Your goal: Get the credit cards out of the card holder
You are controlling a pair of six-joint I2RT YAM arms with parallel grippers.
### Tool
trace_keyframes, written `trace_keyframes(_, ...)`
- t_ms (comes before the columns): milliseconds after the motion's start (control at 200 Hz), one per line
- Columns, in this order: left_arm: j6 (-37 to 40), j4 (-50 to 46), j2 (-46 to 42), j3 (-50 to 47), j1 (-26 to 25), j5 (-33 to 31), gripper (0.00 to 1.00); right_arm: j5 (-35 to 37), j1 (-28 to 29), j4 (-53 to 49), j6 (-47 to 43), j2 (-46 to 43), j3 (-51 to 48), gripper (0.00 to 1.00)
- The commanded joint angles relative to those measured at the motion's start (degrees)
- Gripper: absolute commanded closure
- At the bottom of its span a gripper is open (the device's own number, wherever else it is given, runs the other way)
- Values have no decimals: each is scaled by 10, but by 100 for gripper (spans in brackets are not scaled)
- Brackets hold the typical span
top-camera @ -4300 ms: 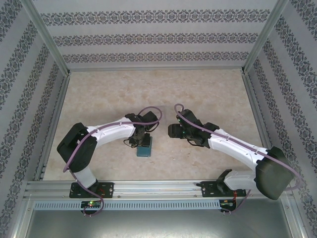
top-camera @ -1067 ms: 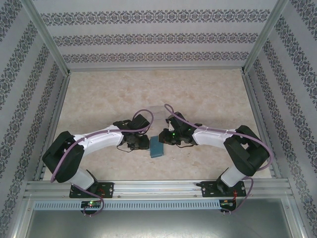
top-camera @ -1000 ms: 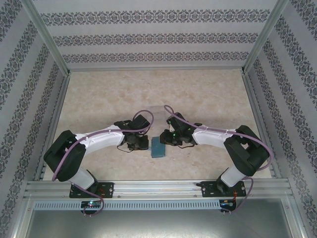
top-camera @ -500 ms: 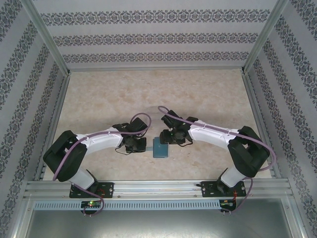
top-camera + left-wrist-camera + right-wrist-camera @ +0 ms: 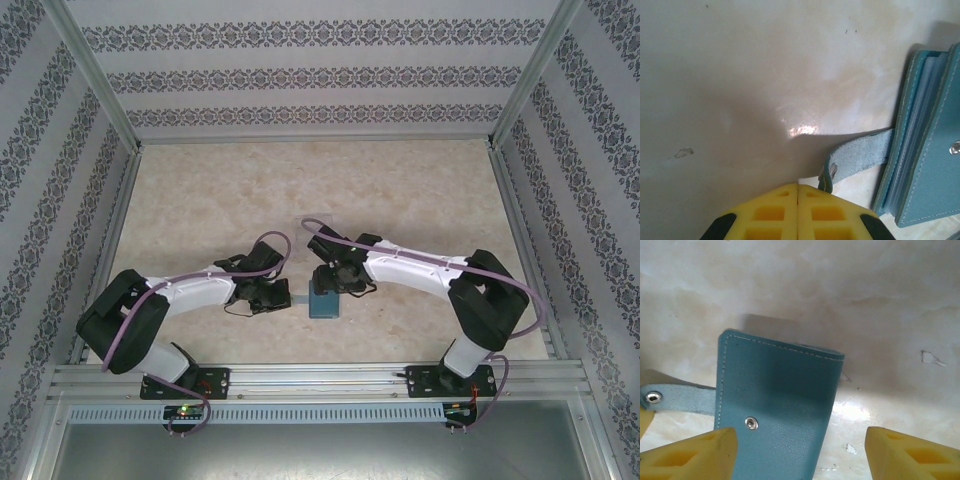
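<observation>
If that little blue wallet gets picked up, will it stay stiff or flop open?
Probably flops open: the card holder is unsnapped, its strap loose and curling, and it gapes along one edge. Likely light, being small and thin. Looking smooth, it may slide on the glossy table if pushed.

Overhead camera looks down from behind; both wrist cameras closely share the card holder (image 5: pixel 932 165).

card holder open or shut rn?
Folded shut but unfastened: card holder covers lie together, snap tab loose to the side, stud bare.
</observation>
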Motion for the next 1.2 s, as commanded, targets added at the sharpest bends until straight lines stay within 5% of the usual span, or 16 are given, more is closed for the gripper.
trace_keyframes(0, -20, 77, 1, -25, 2, 39, 94, 34, 9, -38, 16, 12, 27, 25)
trace_keyframes(664, -26, 111, -4, -54, 14, 68, 95, 69, 42, -89, 50, 91, 96, 2)
trace_keyframes(1194, -25, 114, -13, -65, 18, 73, 95, 88, 50, -117, 61, 130, 114, 3)
